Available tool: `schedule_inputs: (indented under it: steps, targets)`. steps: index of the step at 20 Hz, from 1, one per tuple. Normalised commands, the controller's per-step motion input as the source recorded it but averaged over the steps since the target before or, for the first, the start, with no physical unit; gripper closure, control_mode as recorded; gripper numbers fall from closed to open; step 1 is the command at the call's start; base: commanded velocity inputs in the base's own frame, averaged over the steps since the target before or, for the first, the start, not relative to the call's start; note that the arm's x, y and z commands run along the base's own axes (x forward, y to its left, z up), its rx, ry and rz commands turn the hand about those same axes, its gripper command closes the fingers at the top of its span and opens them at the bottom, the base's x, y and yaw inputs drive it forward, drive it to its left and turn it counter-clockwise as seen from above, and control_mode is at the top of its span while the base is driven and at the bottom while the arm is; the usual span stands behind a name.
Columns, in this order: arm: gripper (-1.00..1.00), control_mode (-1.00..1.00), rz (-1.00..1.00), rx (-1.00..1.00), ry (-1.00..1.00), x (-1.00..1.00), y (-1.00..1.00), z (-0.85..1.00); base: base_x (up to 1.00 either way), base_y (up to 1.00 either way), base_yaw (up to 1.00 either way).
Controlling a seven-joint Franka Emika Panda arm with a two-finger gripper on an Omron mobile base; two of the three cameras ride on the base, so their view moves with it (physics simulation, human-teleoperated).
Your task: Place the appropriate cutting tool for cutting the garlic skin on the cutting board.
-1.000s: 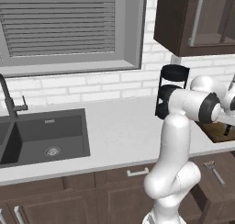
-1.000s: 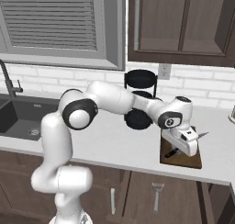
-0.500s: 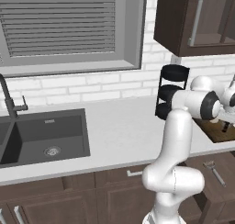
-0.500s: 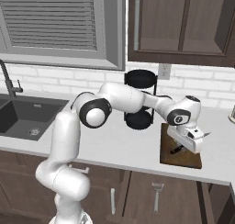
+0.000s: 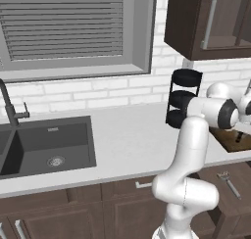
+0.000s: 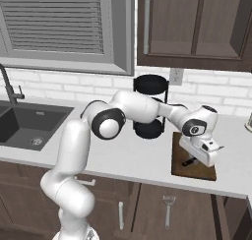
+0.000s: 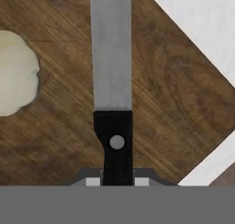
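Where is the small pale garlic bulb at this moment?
In the hand view, the small pale garlic bulb lies at the left edge on the dark brown wooden cutting board, beside the grey blade of the black-handled knife that the gripper holds.

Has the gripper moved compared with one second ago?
Yes. In the right base view the gripper has come down closer to the cutting board, with the black rack unmoved.

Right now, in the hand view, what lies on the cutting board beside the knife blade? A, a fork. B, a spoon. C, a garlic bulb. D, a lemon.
C: a pale, lobed garlic rests on the cutting board to the left of the knife, apart from its blade.
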Motion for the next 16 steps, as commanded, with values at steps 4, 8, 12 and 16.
schedule_inputs:
  steps: [4,8,12,16]
  targets:
    - [1.00,-1.00,0.00,0.00,0.00,0.07,0.18,-0.13,0.00,0.00,0.00]
    - [1.00,-1.00,0.00,0.00,0.00,0.04,0.12,-0.25,0.00,0.00,0.00]
    - [1.00,-1.00,0.00,0.00,0.00,0.08,0.07,-0.30,0.00,0.00,0.00]
    - [1.00,-1.00,0.00,0.00,0.00,0.08,0.00,-0.22,0.00,0.00,0.00]
